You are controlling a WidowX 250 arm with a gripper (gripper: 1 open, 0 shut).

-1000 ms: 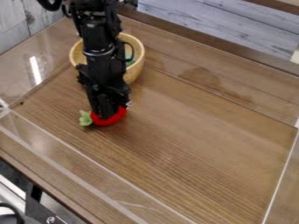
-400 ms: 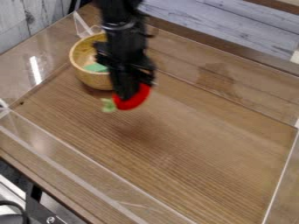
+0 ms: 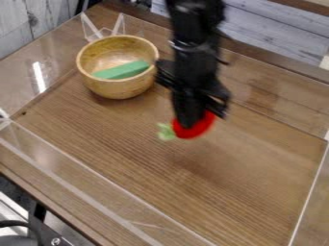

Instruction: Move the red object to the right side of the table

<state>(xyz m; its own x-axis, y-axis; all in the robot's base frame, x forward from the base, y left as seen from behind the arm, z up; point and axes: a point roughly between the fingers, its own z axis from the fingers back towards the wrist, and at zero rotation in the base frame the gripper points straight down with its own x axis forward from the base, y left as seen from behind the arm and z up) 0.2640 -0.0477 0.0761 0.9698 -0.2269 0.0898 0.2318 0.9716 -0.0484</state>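
Camera view: the black gripper (image 3: 193, 104) is slightly blurred and covers part of the red toy fruit (image 3: 194, 126); fingertips hard to make out against it, arm cut off at the top edge. Fingers closed on the fruit, fruit held near the middle of the table (image 3: 129, 163), green leafy stem (image 3: 166, 132) poking out on the picture's left; whether its underside touches the wood can't be told. Table is brown wood-grain, clear plastic wall (image 3: 64, 171) along the picture's left, pale edging on the picture's right. Grey corrugated surface at top left, dark cables (image 3: 29, 227) at bottom left, partly cut off. Tan wooden bowl (image 3: 119, 85) sits at upper left of the picture, green piece (image 3: 123, 70) inside it, bowl apart from the fruit. Gripper and arm block some of the tabletop behind them.
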